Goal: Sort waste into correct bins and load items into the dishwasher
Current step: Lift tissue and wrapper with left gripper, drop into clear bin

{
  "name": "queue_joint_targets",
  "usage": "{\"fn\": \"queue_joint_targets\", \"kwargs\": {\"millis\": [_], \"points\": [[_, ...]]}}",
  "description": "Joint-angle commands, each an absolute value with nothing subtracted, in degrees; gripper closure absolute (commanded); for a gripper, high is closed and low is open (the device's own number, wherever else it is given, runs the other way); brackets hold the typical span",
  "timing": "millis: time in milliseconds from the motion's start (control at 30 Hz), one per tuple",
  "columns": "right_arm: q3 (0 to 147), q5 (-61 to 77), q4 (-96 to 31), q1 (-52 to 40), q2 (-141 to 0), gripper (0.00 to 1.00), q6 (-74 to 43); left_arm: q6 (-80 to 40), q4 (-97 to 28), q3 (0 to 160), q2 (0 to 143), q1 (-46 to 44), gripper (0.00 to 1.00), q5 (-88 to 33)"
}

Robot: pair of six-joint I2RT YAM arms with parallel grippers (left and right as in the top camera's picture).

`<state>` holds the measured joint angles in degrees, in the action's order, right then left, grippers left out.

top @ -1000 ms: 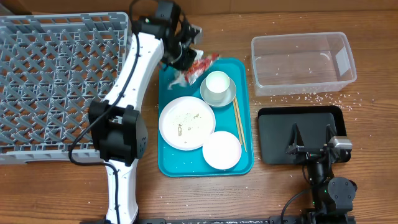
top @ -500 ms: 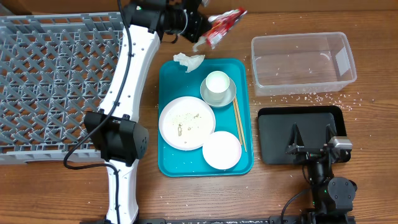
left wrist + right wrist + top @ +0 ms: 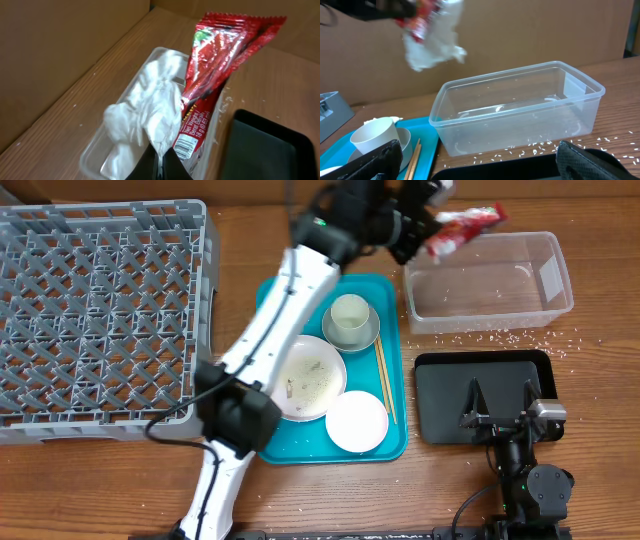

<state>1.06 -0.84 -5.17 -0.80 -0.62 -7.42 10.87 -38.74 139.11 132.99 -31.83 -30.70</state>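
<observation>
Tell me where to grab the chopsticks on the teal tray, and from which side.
Grip the chopsticks at mid-length, coming straight down from above with the jaws closing across the pair. They lie flat, side by side, along the right edge of the teal tray. Mid-length faces the gap between the grey bowl and the white bowl, which likely leaves the most room.

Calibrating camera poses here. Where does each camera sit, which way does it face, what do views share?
Overhead: above the table, facing straight down; both arms show, left gripper near the clear tub, right gripper over the black tray.
Left wrist: looks down past its fingertips at the red wrapper and napkin.
Right wrist: low, facing level toward the tub; own fingers at bottom.
Shared: all see tub.
</observation>
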Motion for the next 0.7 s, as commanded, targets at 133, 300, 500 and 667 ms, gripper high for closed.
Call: {"fn": "queue_joint_targets", "kwargs": {"millis": [133,300,500,667], "points": [[0.45,-0.73,-4.80,-1.02,-0.19,0.00,-7.03,3.99,-31.59,138.78,140.53,-33.74,0.75,-22.90],[0.45,-0.73,-4.80,-1.02,-0.19,0.00,-7.03,2.48,-32.14,138.82,140.86,-33.58,0.22,-22.94],[0.45,-0.73,-4.80,-1.02,-0.19,0.00,-7.03,2.57,-33.28,139.04,135.72,-31.83,0.14,-21.65],[0.45,-0.73,-4.80,-1.02,-0.19,0.00,-7.03,2.63,-40.32,139.04,129.23,-25.43,0.16,-14.94]]}}
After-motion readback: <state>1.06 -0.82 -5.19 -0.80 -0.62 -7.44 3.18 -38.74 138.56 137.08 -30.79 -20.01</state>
